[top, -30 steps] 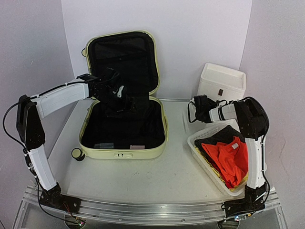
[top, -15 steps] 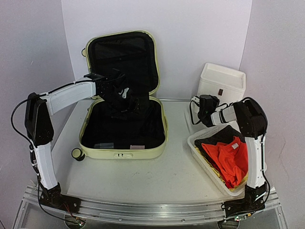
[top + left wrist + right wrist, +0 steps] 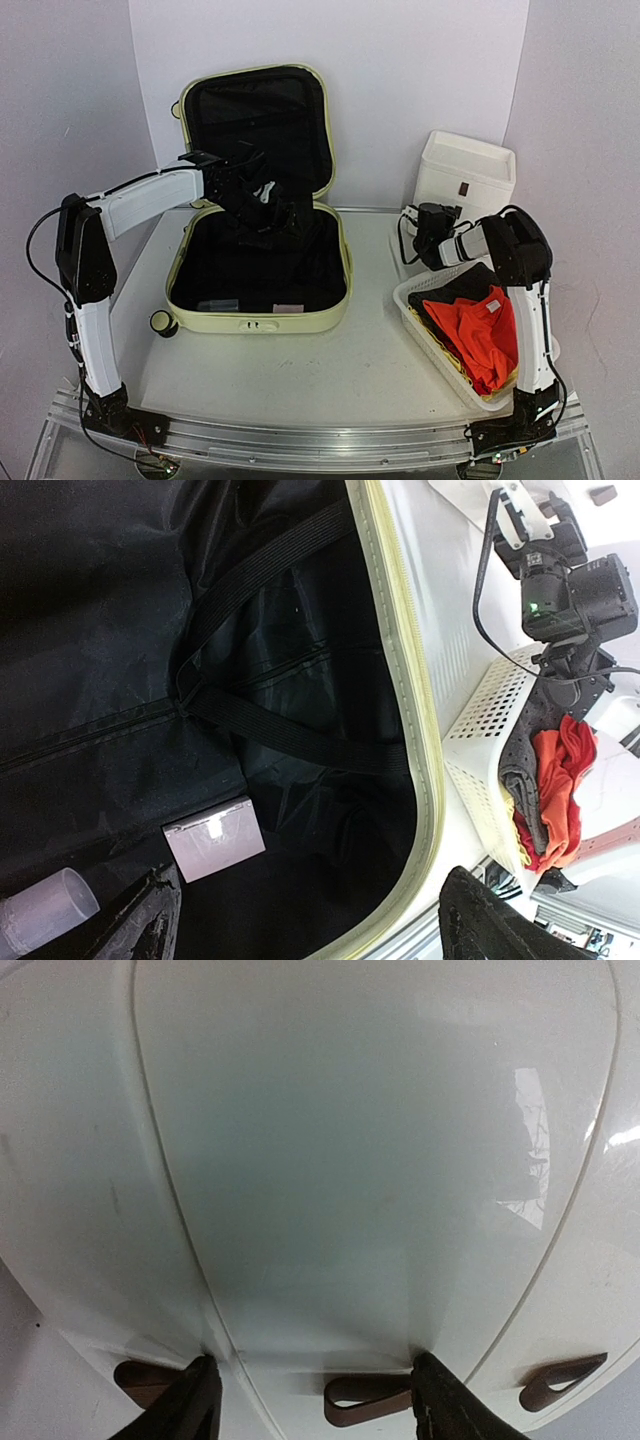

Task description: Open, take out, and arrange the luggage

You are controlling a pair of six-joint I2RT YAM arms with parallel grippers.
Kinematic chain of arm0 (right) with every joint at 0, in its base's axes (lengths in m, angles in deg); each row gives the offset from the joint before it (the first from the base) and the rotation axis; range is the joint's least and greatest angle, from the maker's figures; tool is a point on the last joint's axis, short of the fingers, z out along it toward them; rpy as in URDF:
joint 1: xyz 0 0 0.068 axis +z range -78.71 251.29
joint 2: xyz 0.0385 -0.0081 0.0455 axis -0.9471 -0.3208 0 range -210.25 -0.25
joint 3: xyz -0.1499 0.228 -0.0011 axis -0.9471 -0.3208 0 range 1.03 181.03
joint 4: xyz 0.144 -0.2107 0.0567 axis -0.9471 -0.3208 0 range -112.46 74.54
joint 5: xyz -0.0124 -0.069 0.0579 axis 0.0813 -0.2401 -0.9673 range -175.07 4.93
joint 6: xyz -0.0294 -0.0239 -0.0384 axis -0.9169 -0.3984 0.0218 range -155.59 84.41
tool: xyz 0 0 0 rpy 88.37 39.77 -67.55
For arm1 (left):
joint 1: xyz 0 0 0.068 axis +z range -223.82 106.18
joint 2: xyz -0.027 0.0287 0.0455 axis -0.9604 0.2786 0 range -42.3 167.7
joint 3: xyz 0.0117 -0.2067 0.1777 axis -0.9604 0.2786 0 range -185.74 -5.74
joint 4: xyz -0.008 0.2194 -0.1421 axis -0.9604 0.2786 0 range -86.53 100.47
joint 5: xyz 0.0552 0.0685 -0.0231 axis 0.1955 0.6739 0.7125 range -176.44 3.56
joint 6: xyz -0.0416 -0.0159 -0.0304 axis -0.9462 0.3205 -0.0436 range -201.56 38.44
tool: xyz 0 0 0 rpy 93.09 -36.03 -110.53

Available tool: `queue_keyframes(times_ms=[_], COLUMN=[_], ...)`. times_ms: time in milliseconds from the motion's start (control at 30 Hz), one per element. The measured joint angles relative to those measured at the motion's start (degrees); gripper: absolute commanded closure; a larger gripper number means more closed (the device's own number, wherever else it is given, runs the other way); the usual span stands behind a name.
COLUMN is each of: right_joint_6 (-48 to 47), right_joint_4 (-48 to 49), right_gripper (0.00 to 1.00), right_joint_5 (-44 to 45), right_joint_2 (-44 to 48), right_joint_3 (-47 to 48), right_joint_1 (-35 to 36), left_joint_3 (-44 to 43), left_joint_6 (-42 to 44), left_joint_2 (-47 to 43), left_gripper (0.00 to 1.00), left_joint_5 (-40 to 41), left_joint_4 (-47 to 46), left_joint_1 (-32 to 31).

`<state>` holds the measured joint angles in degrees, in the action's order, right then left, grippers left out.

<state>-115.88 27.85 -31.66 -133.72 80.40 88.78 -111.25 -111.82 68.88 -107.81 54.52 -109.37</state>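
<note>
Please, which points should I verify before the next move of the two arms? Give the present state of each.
1. Luggage lid fully open: ok.
2. Left gripper open, nothing between the fingers: ok.
3. Luggage emptied: not ok, pale box and clear tube lie inside.
4. Right gripper astride the middle brown tab of the drawer box: ok.
5. Tab pinched: not ok, fingers stand apart.
</note>
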Motion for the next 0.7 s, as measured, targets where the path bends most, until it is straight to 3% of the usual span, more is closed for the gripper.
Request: queue_keyframes(times_ms=[100, 200, 233, 300, 333, 500, 700], right_joint_6=[-0.2, -0.2, -0.2, -0.1, 0.1, 0.9, 2.0], right_joint_4=[0.9, 1.1, 1.1, 1.1, 1.0, -0.8, -1.4], right_gripper=[0.72, 0.80, 0.75, 0.46, 0.38, 0.27, 0.26], right_joint_5=[0.3, 1.2, 1.4, 1.6, 1.7, 1.6, 1.5], right_joint_2=[0.1, 0.2, 0.2, 0.5, 0.8, 1.9, 2.9], right_joint_3=[-1.2, -2.2, -2.3, -2.4, -2.6, -3.8, -5.6], right_joint_1=[-0.1, -0.2, -0.3, -0.4, -0.3, 0.0, -0.2], left_joint_3=[0.0, 0.0, 0.0, 0.0, 0.0, 0.0, 0.0], left_joint_6=[-0.3, -0.8, -1.2, -1.4, -1.6, -1.8, -2.6], left_joint_2=[0.0, 0.0, 0.0, 0.0, 0.0, 0.0, 0.0], left_gripper=[0.09, 0.09, 0.09, 0.09, 0.09, 0.09, 0.09], left_joint_5=[0.0, 0.0, 0.0, -0.1, -0.1, -0.3, -1.6], left_joint_4=[0.0, 0.0, 0.0, 0.0, 0.0, 0.0, 0.0], left_joint_1=[0.0, 0.0, 0.0, 0.0, 0.0, 0.0, 0.0])
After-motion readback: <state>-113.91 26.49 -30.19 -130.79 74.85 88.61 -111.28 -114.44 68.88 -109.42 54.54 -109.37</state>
